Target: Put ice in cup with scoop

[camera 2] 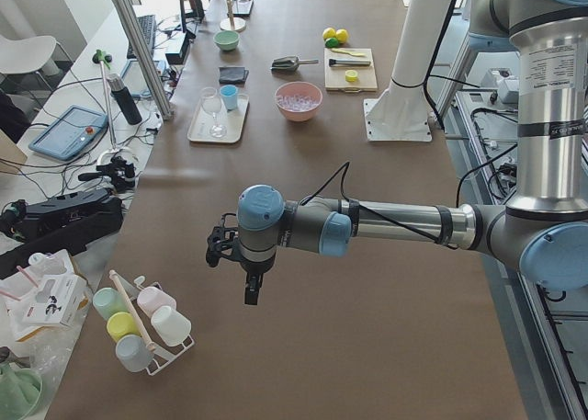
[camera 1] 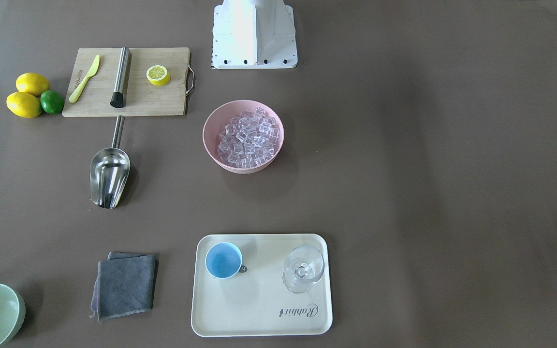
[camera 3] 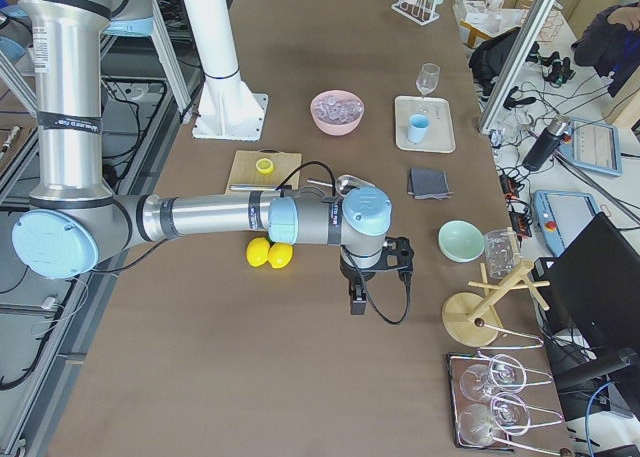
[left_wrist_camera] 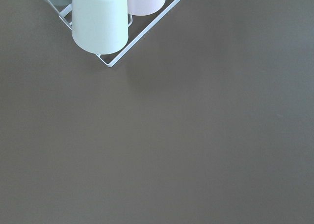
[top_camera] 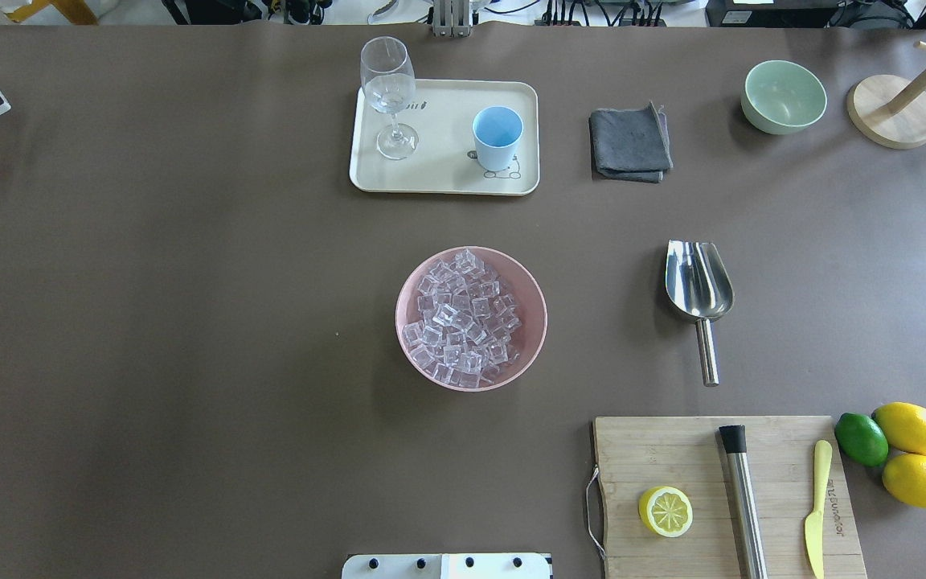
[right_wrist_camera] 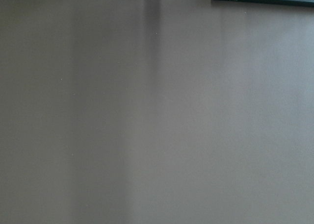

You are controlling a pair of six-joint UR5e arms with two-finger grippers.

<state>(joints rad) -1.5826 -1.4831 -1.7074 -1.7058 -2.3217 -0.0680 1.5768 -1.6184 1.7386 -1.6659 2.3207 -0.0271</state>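
The ice [top_camera: 463, 318] is a heap of clear cubes in a pink bowl [top_camera: 411, 281] at the table's middle. The light-blue cup [top_camera: 497, 137] stands upright and empty on a cream tray [top_camera: 447, 173] at the far side. The steel scoop [top_camera: 698, 281] lies on the table on my right side, with its handle towards me. My left gripper [camera 2: 250, 291] hangs over bare table at the left end, far from these things. My right gripper [camera 3: 357, 302] hangs over bare table at the right end. Whether either gripper is open or shut I cannot tell.
A wine glass [top_camera: 388, 88] shares the tray. A grey cloth [top_camera: 628, 145] and a pale green bowl [top_camera: 783, 96] lie beyond the scoop. A cutting board [top_camera: 720, 498] holds a half lemon, a steel cylinder and a yellow knife; lemons [top_camera: 913, 454] and a lime lie beside it.
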